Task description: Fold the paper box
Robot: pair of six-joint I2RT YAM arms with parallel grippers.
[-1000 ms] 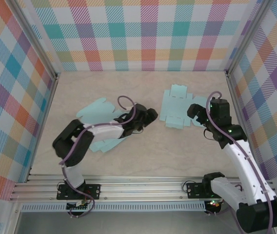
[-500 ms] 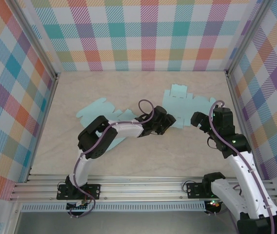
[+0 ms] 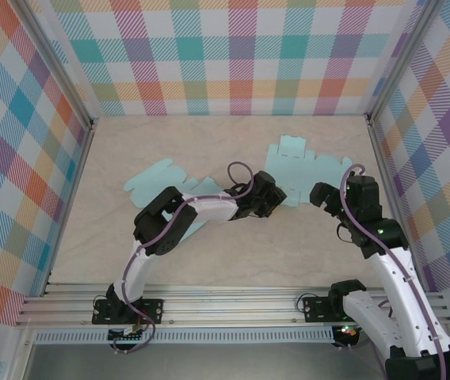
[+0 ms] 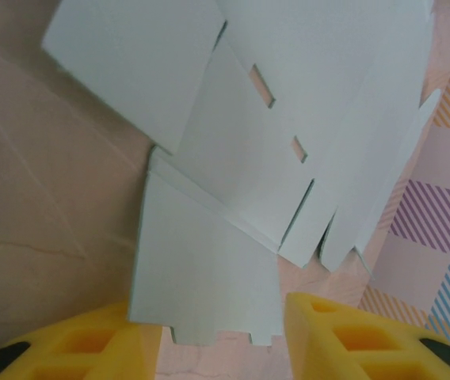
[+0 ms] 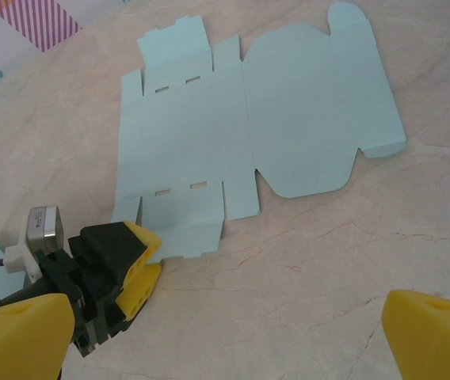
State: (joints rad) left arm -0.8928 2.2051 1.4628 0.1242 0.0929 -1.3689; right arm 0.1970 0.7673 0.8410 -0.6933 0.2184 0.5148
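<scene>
Two arms: both are over the bench (image 3: 209, 134). The left one is stretched across to the right half, and the right one bends in from the right side.
Paper box (image 5: 249, 127): one pale blue cut sheet, not folded, lying flat on the bench to the right of the middle. It is closer to the back wall than both claws. Small slots and several flaps show along its edges.
Left claw (image 4: 213, 328): low over the bench, at the near left corner of the sheet. Its yellow fingers (image 4: 74, 348) stand apart, one on each side of a corner flap (image 4: 201, 293).
Contact: one finger meets the edge of the flap. Beside the other finger a thin strip of bench shows, so the flap is not clamped.
Right claw (image 5: 225, 340): fingers far apart and holding nothing. It hangs above the bench by the near right edge of the sheet and looks down on the sheet and on the left claw.
Spare sheets (image 3: 155, 180): more pale blue sheets lie on the left half of the bench, partly under the left arm and well apart from the paper box.
Surround: checked walls (image 3: 241, 55) on three sides of the bench.
</scene>
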